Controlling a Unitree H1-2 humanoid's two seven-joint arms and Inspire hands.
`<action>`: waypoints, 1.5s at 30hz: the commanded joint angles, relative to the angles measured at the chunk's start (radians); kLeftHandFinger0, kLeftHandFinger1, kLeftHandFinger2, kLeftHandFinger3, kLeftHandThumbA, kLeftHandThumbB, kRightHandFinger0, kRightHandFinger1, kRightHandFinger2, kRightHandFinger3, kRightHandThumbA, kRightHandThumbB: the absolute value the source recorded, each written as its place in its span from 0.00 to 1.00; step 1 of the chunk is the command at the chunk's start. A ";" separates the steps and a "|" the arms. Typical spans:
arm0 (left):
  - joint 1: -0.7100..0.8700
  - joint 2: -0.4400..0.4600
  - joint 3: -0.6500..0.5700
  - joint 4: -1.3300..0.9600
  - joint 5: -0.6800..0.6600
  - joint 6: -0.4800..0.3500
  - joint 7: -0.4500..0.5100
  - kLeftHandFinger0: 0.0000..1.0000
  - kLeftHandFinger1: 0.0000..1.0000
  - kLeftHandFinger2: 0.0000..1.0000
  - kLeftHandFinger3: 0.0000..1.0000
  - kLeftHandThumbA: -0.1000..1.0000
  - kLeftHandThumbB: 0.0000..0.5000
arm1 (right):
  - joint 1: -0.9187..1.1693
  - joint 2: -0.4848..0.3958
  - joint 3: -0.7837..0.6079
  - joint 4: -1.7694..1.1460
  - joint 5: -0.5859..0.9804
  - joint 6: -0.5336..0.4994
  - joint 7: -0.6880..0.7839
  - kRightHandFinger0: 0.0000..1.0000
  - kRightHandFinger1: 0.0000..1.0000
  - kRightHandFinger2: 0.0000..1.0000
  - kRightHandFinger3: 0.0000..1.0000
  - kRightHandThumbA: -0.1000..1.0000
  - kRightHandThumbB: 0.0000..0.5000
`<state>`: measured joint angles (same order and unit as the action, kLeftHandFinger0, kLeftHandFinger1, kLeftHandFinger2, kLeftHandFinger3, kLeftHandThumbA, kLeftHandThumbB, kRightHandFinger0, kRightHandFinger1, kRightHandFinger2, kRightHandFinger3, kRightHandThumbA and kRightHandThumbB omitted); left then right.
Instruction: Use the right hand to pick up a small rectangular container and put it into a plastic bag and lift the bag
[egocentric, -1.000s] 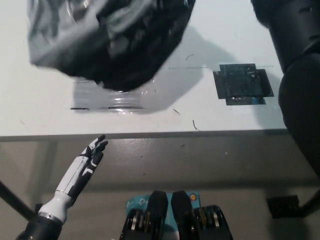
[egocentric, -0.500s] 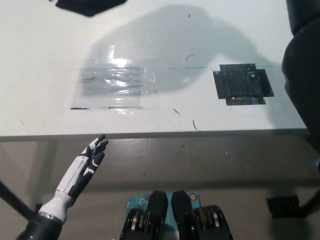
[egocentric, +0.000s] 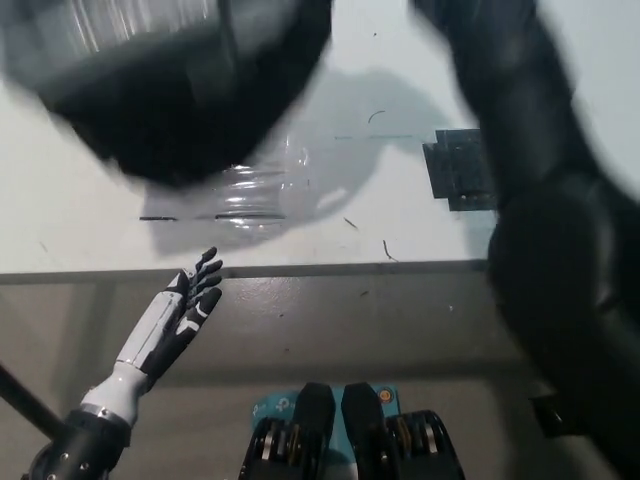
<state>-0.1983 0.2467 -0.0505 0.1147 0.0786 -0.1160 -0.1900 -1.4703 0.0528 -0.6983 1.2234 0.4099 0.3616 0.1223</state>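
The black right arm (egocentric: 540, 200) crosses the right side of the frame, rising toward the top edge; its hand is out of view, so its grip cannot be told. A blurred plastic bag (egocentric: 165, 80) with dark contents hangs above the white table (egocentric: 60, 220), cut off at the top. The container cannot be made out. The white left hand (egocentric: 185, 305) rests below the table edge, fingers apart, holding nothing.

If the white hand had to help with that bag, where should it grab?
Probably the bag's lower edge, from below: it hangs blurred above the table, bulging dark at the bottom. The left hand rests open below the table edge.
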 joint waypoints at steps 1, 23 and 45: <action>-0.032 0.030 -0.004 -0.032 0.004 0.006 -0.019 0.93 0.93 1.00 1.00 0.91 0.26 | -0.161 -0.015 0.013 -0.085 0.068 -0.051 -0.028 0.00 0.21 0.62 0.74 0.12 0.10; -0.035 0.041 -0.025 -0.041 0.018 0.007 -0.032 0.90 0.87 0.98 1.00 0.86 0.27 | -0.217 -0.066 0.143 -0.088 0.009 -0.096 -0.055 0.63 0.88 1.00 1.00 0.42 0.41; -0.044 0.047 -0.035 -0.055 0.023 0.024 -0.053 0.91 0.88 0.99 1.00 0.89 0.32 | -0.118 -0.182 0.626 -0.120 -0.191 0.013 0.283 1.00 1.00 1.00 1.00 0.76 0.92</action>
<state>-0.2213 0.2682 -0.0861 0.0963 0.0991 -0.0969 -0.2275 -1.5263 -0.0607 -0.2164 1.1334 0.3414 0.3397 0.2562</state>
